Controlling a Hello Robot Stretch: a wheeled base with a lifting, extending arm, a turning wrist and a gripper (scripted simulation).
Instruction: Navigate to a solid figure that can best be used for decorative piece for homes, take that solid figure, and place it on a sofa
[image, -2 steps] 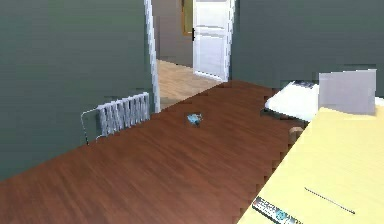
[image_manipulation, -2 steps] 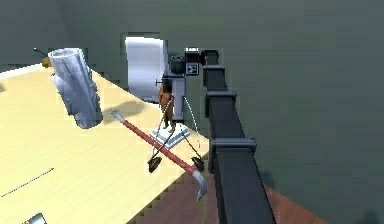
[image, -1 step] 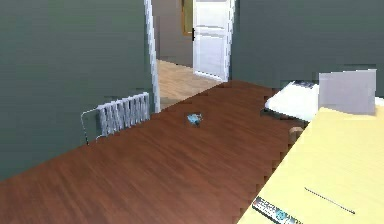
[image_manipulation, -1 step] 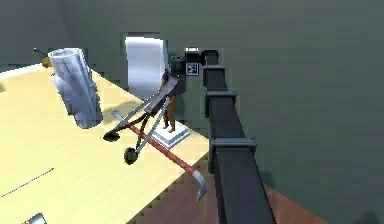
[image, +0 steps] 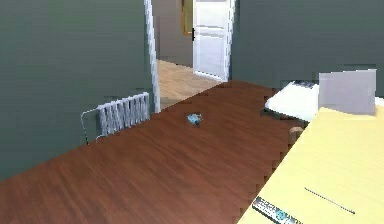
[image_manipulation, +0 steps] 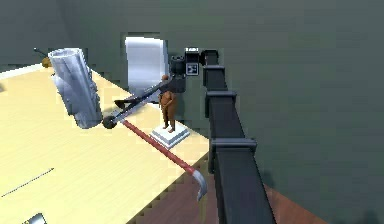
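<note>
**Statuette on the yellow bench, gripper right at it**

The forward view is looking across a dark wooden floor toward a doorway at the top middle, with a white door showing beyond it. A white radiator is standing against the grey-green wall at the left. A small bluish thing is lying on the floor near the middle. The yellow bench is filling the lower right. At its far end a pale upright panel is standing, with a flat white thing just left of it.

Over to the arm side view: the arm is showing as a dark bar from the bottom edge, right of the middle, up to the two white squares. Left of them the gripper is pointing its thin fingers down and left over the bench. I cannot tell how the fingers are set, nor whether they are holding anything.

The brown statuette is standing upright on its white base on the bench, near the bench's edge. It is just left of the arm and under the gripper's dark body; whether they are touching cannot be told. A crumpled silver cylinder is leaning at the left. A long dark-red rod is lying slanted beside the base.
</note>
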